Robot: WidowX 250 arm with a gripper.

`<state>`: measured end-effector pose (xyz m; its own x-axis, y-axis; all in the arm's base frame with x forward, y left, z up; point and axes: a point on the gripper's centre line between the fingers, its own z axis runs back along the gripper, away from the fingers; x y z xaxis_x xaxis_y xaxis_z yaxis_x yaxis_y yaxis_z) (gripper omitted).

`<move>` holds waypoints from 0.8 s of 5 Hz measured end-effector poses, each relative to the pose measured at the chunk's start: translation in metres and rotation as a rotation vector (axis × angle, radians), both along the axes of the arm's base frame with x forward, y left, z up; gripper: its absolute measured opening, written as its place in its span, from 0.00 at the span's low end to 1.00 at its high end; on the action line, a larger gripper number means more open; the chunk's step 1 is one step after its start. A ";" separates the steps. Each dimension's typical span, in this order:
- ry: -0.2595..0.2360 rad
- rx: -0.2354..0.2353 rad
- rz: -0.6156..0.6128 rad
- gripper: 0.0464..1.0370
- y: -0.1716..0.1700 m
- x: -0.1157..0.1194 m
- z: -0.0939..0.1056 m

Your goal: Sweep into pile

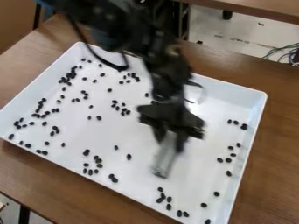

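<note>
Beans [129, 156]: dark, oval, in scattered clusters | Gripper [169, 142]: fingers closed about pale, blurred tool [164, 162] | Tray [264, 98]: raised rim around, white floor between clusters

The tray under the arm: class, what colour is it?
The tray is white, seen best in the camera view.

1. A brown table [274, 153] stands beneath the pincer [169, 139].
2. Another tabletop [251, 8] lies above and right of it in view.
3. Cables [286, 53] trail well right of it.
4. A dark leg [24, 215] stands to its lower left.
</note>
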<state>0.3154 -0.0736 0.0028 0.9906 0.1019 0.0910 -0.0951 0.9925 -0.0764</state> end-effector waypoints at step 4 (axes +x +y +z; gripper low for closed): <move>0.035 0.103 0.135 0.32 0.189 -0.012 0.004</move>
